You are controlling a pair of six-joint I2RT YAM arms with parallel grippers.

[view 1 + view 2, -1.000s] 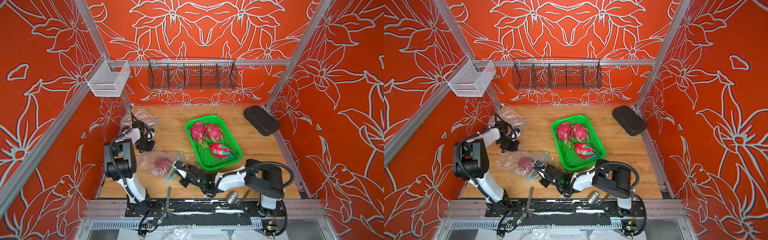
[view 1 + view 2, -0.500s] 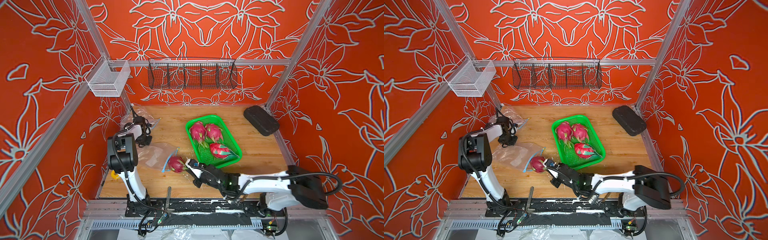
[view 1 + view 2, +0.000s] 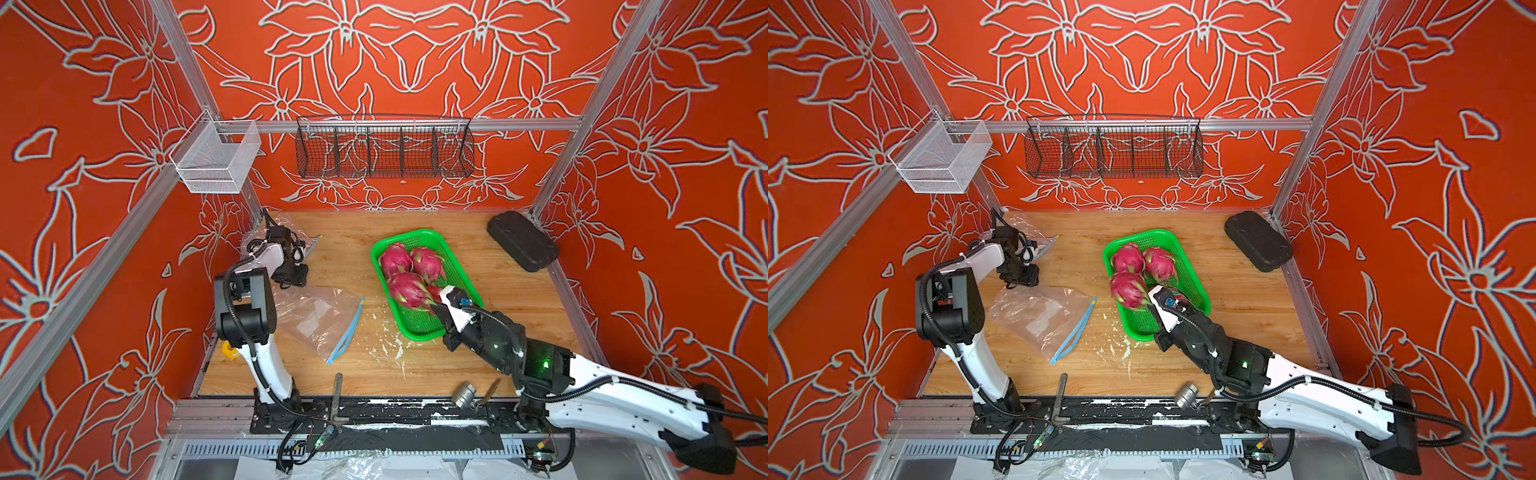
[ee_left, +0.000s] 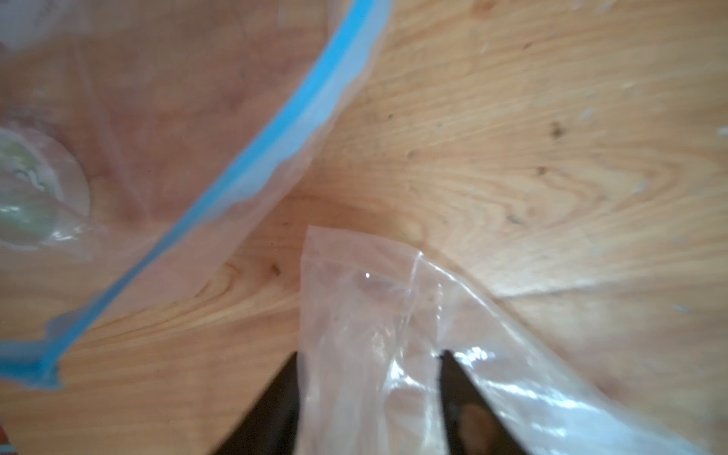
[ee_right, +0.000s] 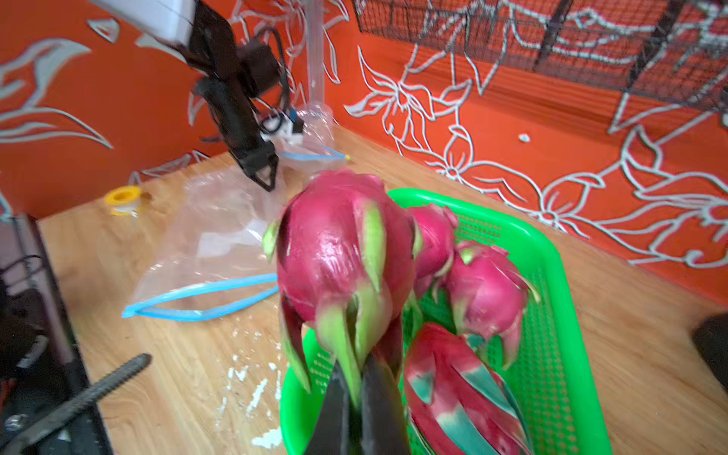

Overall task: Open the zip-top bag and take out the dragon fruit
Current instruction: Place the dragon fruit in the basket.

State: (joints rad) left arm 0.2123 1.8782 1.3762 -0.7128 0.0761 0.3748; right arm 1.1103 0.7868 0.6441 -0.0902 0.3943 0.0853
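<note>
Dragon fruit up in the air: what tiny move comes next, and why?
Probably lower the dragon fruit into the green tray and let go: the right end effector pinches it by its scales above the tray, and the zip-top bag holds no fruit.

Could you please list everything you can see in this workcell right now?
dragon fruit: four, magenta; three in tray, one held over its rim
tray: one, green, table centre
zip-top bags: two, clear with blue zips, left side
pad: one, black, far right corner
wire basket: one, black, back wall
mesh basket: one, white, left rail
roll: one, yellow, left edge
left gripper: open, astride a bag corner
right gripper: shut on a fruit's scale
</note>
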